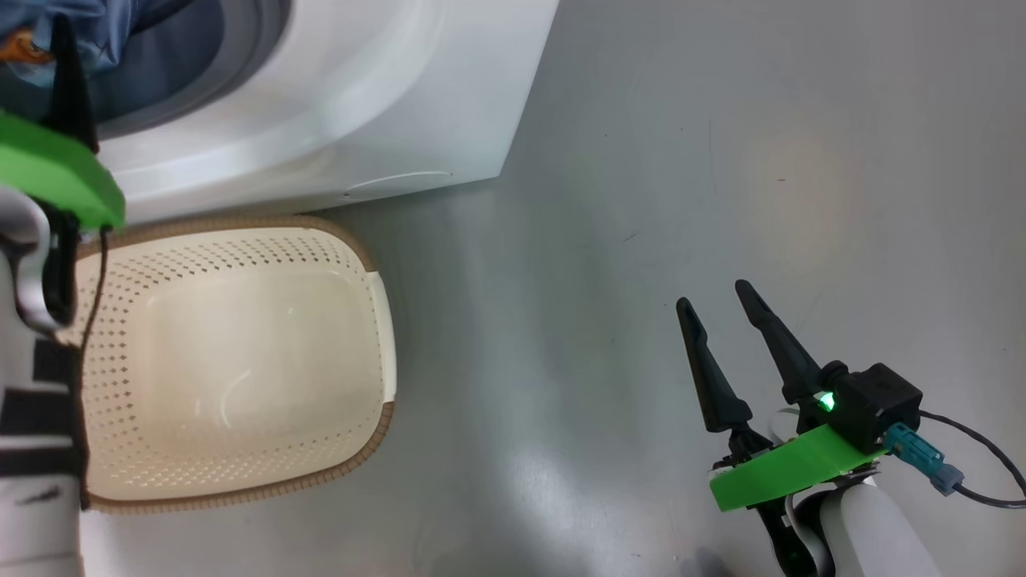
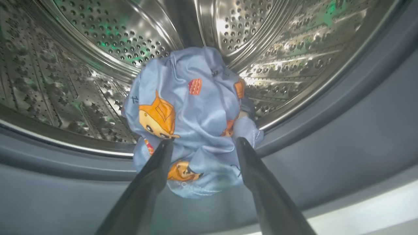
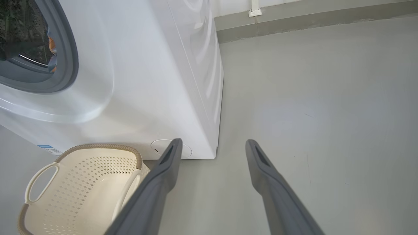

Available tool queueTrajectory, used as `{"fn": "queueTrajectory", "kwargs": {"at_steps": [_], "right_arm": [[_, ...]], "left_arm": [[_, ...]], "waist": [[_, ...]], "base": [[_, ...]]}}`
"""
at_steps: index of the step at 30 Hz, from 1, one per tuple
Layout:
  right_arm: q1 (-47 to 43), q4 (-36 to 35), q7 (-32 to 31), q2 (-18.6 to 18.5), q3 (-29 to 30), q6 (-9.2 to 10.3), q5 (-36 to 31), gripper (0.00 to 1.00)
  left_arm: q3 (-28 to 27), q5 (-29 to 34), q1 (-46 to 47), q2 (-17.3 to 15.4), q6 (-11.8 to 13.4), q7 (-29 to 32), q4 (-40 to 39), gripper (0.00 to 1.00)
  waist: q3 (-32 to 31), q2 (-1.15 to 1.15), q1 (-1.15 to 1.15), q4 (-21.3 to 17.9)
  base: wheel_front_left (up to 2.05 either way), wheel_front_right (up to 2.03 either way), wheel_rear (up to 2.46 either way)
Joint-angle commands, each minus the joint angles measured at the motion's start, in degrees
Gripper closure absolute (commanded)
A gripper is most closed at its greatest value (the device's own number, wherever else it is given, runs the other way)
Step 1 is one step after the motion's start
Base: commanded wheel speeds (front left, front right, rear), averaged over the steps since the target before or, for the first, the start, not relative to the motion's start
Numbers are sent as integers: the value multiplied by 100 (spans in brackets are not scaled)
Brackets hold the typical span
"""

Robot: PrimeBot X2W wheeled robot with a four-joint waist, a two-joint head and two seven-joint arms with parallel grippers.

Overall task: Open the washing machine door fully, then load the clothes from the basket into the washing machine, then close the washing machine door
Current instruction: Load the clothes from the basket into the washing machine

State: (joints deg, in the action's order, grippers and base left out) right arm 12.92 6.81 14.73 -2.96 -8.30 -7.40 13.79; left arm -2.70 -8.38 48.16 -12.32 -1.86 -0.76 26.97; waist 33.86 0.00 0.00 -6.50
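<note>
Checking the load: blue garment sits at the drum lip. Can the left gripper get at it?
Probably yes: the left gripper is open, fingers flanking the garment, with nothing in between.

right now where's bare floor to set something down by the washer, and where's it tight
Free: the grey floor between the washing machine, the basket and the open right gripper; the basket's bare bottom too. Crowded: the drum mouth, where the open left gripper straddles the blue garment over the gasket.

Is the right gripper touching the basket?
Apart. The head view shows bare floor between the right gripper and the basket.
</note>
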Motion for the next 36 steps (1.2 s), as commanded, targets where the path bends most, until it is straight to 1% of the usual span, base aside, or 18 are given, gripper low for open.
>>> {"fn": "queueTrajectory", "kwargs": {"at_steps": [1,4,9,13,18,20,26,31,36], "right_arm": [[-82,-99,27,8,-115,-9,25,0],[-98,-101,27,8,-109,-9,25,0],[-145,-88,27,8,-103,-9,27,0],[-187,-86,27,8,-106,-9,32,0],[-240,-44,27,8,-134,-9,46,0],[-254,-35,27,8,-155,-9,48,0],[-316,-23,27,8,-210,-9,71,0],[-355,11,27,8,-237,-9,109,0],[-367,10,27,8,-275,-9,133,0]], "left_arm": [[-94,6,288,-327,-44,317,160,0],[-30,18,499,-355,-71,472,355,0],[99,0,908,-358,-107,1015,836,0],[191,-17,1158,-324,-122,1292,1112,0],[328,49,1414,-329,-52,1593,1553,0],[365,90,1471,-345,19,1693,1692,0],[394,135,1666,-437,175,1730,2017,0],[358,98,1779,-459,315,1546,2241,0],[147,-156,1838,-405,425,1449,2546,0]], "waist": [[8,0,0,-1],[6,0,0,2],[28,0,0,7],[48,0,0,11],[48,0,0,-9],[55,0,0,-30],[114,0,0,-104],[155,0,0,-150],[207,0,0,-185]], "base": [[0,0,0],[0,0,0],[0,0,0],[0,0,0],[0,0,0],[0,0,0],[0,0,0],[0,0,0],[0,0,0]]}}
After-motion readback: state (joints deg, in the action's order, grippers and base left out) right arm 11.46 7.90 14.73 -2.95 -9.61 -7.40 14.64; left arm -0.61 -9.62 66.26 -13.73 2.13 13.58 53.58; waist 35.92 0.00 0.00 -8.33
